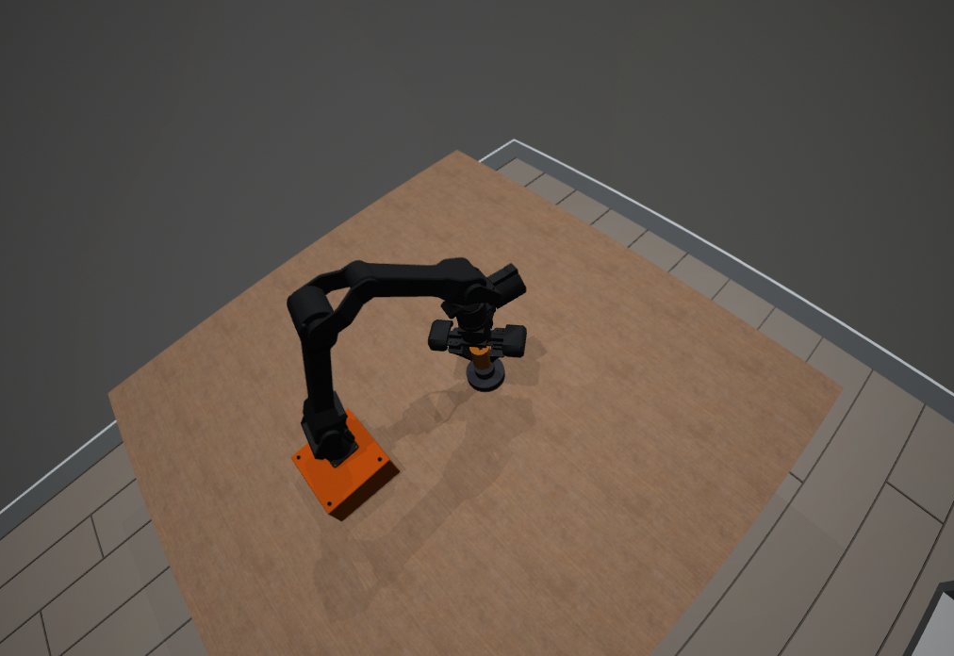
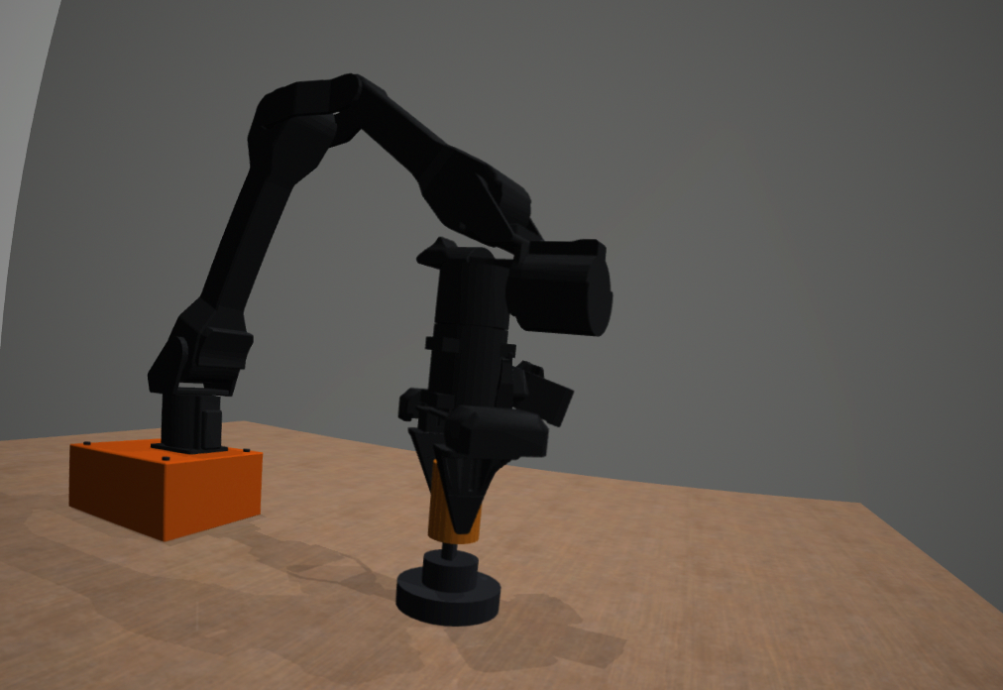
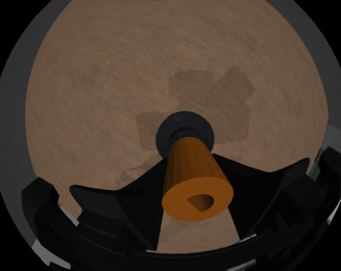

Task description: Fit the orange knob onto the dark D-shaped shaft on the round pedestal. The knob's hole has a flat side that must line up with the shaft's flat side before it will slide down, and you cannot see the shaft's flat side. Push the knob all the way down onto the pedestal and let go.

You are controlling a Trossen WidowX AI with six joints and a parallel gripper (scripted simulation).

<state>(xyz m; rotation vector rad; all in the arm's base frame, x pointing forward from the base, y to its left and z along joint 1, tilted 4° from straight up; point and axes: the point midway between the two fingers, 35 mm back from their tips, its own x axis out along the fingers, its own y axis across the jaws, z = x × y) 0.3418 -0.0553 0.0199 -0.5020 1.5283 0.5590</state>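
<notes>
The orange knob [image 1: 482, 358] [image 2: 440, 520] [image 3: 192, 160] is upright between the fingers of my gripper [image 1: 481, 358] [image 2: 456, 520] [image 3: 189, 160], which is shut on it. The round dark pedestal [image 1: 485, 384] [image 2: 448, 606] [image 3: 166, 126] stands on the table directly below. In the exterior view a short piece of the dark shaft [image 2: 449, 550] shows between the knob's lower end and the pedestal's raised collar, so the knob is above the collar. The hole in the knob's top face shows a D shape in the wrist view. The shaft's top and its flat side are hidden.
The arm's orange base block [image 1: 347, 479] [image 2: 166, 496] sits on the wooden table [image 1: 610, 433] [image 2: 723, 585], left of the pedestal in the top and exterior views. The arm arches over from it to the knob. Arm shadows lie around the pedestal.
</notes>
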